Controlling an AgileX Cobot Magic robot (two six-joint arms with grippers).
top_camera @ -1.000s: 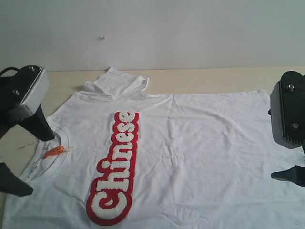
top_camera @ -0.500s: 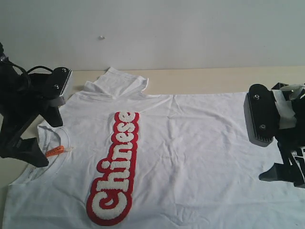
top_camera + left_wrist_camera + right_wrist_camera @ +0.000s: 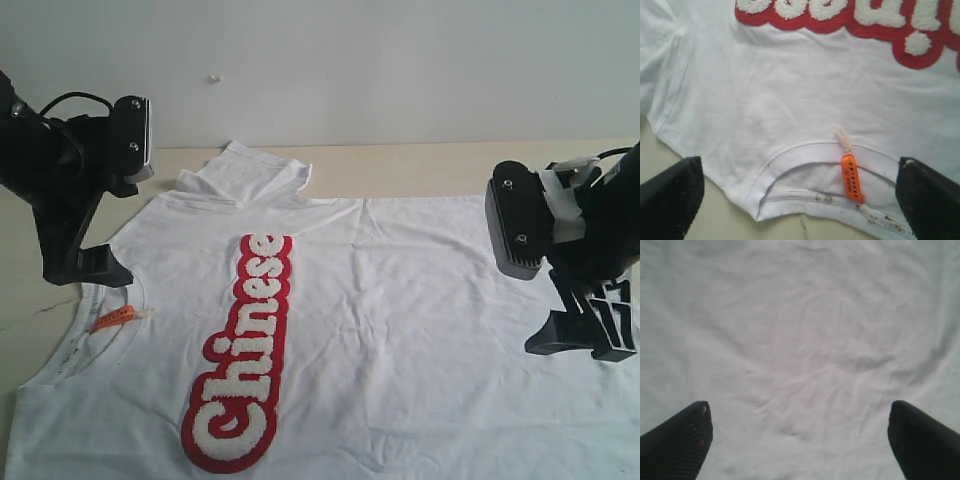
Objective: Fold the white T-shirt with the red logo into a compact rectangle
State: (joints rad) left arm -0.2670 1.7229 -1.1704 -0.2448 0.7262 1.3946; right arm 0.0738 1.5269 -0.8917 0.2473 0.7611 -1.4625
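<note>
The white T-shirt (image 3: pixel 400 300) lies spread flat on the table, collar to the left and hem to the right. The red logo (image 3: pixel 245 345) spelling "Chinese" runs across the chest. A sleeve (image 3: pixel 245 172) is bunched at the far edge. My left gripper (image 3: pixel 88 266) hangs open above the collar; in the left wrist view the left gripper (image 3: pixel 800 200) straddles the ribbed neck and its orange tag (image 3: pixel 852 178), with the logo (image 3: pixel 850 15) beyond. My right gripper (image 3: pixel 582 338) hovers open over the hem side; in the right wrist view the right gripper (image 3: pixel 800 440) holds nothing, above plain wrinkled shirt fabric (image 3: pixel 805 340).
A beige table (image 3: pixel 450 162) carries the shirt, with a bare strip along the back and at the left by the collar (image 3: pixel 715 220). A white wall (image 3: pixel 400 60) stands right behind the table. The shirt runs past the near edge of the exterior view.
Both arms have swung in from the frame edges. The left gripper moved back and down by the collar; the right one moved left over the hem. The shirt has not shifted.
</note>
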